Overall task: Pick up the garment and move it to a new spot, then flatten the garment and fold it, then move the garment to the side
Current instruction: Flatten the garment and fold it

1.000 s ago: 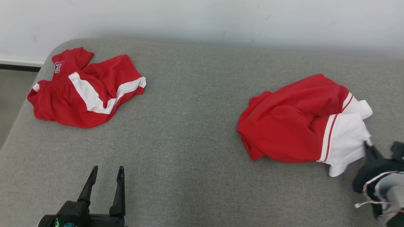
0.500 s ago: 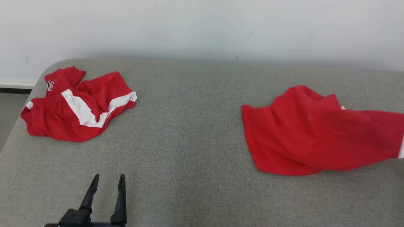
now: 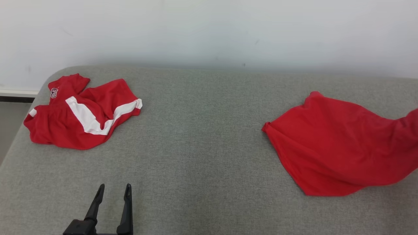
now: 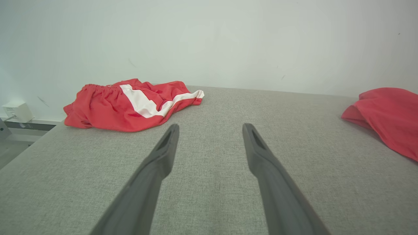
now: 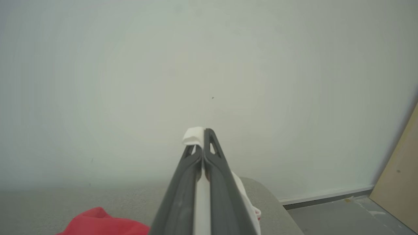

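The garment [image 3: 336, 147], red with a white part, lies at the right of the grey padded surface [image 3: 202, 153]; its right side is pulled up and runs off the head view's right edge. It also shows at the right of the left wrist view [image 4: 388, 114]. In the right wrist view my right gripper [image 5: 204, 132] is shut on the garment's white cloth [image 5: 192, 136], raised before the wall, with red cloth [image 5: 98, 223] hanging low at the left. My left gripper [image 3: 114, 189] stands open and empty near the front left, fingers wide apart [image 4: 210, 129].
Red shorts with white stripes [image 3: 81, 114] [image 4: 130, 104] lie crumpled at the far left corner, also seen ahead of the left fingers. A white wall backs the surface. Floor and a beige board [image 5: 398, 182] lie past the surface's right end.
The right gripper has lifted the garment's white end up and to the right, out of the head view; the red cloth is stretched out after it. The head camera has shifted. The left gripper stayed put.
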### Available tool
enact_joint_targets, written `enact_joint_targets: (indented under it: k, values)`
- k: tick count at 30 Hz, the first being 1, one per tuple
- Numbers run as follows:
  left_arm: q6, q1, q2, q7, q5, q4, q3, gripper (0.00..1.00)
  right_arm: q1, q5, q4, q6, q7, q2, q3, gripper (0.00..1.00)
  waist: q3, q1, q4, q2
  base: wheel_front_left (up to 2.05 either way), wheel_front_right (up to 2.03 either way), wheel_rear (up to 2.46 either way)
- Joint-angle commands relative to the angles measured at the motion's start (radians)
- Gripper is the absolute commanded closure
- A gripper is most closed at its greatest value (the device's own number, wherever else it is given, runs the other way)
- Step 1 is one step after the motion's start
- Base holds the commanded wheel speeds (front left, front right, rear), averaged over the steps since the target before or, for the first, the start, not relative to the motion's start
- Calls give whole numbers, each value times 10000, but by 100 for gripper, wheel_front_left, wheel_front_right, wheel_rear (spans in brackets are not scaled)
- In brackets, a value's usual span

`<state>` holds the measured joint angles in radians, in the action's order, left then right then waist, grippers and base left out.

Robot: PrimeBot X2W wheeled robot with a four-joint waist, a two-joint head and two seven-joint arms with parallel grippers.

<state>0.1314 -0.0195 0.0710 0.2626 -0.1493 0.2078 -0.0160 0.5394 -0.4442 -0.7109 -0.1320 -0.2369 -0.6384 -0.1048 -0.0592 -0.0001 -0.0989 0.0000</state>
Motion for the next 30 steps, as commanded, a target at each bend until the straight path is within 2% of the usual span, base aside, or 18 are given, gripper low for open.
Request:
enact_joint_targets:
  k: [1,4,5,12,22,25,30]
  values:
    - [-21,96,-16,34,104,27,-9,0,189,148,257,26,38,298,156,100,54,1,-39,0,0,0,0]
    - [-21,-40,9,34,56,63,-67,0,497,571,1105,26,241,1243,745,100,144,1,-168,0,0,0,0]
    - [-21,-88,14,34,61,56,-95,0,670,759,1587,26,372,1855,1285,100,158,1,-282,0,0,0,0]
    - [-21,-192,-31,34,60,100,-181,0,1125,952,2449,26,605,3649,3731,100,71,1,-904,0,0,0,0]
    - [-21,-342,-89,34,-45,183,-240,0,1479,288,1697,26,292,5324,6881,100,-191,1,-1762,0,0,0,0]
    - [-21,-372,-100,34,-38,190,-254,0,1377,10,1376,26,136,5653,7869,100,-246,1,-1911,0,0,0,0]
    - [-21,-496,-130,34,-78,232,-327,0,998,-636,854,26,-19,5853,9358,100,-358,1,-2115,0,0,0,0]
